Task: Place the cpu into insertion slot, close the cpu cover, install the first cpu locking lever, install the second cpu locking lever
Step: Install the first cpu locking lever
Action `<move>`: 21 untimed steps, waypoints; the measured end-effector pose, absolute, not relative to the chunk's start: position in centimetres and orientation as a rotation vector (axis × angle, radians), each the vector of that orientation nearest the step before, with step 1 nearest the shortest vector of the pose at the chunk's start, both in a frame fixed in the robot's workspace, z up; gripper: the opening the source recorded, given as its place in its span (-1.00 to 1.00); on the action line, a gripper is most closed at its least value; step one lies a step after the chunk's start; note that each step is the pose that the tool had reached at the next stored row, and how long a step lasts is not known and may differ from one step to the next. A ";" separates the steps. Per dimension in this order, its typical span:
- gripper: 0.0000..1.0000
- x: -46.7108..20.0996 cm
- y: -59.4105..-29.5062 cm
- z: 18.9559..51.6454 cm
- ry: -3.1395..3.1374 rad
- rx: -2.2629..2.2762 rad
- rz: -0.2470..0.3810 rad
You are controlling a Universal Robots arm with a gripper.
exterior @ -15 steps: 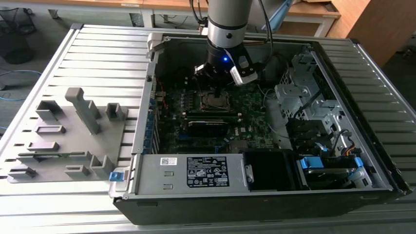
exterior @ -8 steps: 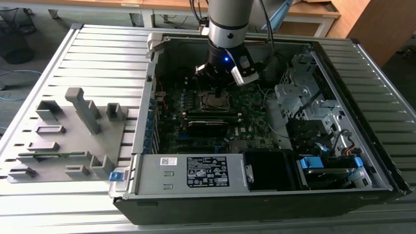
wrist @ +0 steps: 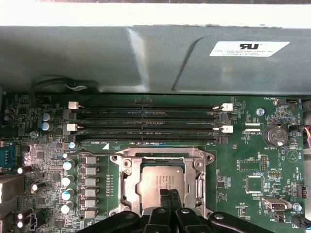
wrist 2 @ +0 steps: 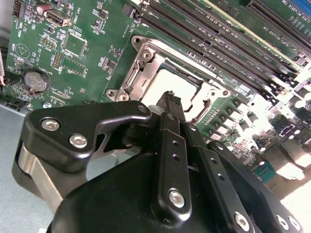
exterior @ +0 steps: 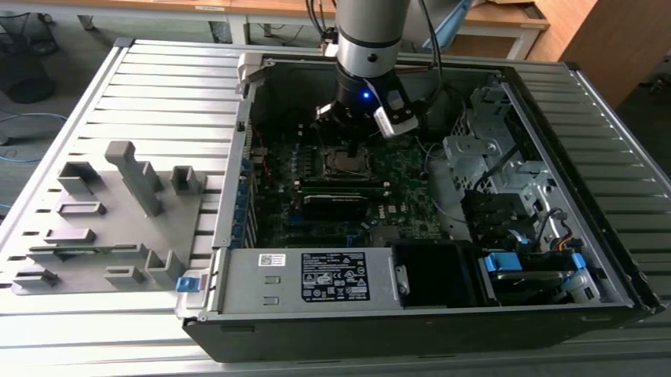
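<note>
The jaws are being seen pressed together on nothing, with the gripper (wrist: 169, 194) hovering just above the cpu (wrist: 156, 180). The cpu is being shown seated in the insertion slot (wrist: 132, 187), the cpu cover (wrist: 163, 155) lying flat around it; whether either locking lever is latched cannot be told

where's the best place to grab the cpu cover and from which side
Judging by its pose, the cpu cover lies flat around the cpu, so pinch its thin rim on the edge nearest the gripper, coming from above; memory slots crowd the far edge.
</note>
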State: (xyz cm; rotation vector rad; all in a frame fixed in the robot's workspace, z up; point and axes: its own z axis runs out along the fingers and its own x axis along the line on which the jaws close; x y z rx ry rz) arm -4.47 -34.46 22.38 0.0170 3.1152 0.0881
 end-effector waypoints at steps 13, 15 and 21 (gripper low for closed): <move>-0.79 -4.5 -34.5 23.5 3.115 0.017 0.088; -0.79 -4.5 -34.5 23.5 3.115 0.017 0.088; -0.79 -4.8 -34.5 23.5 3.115 0.017 0.088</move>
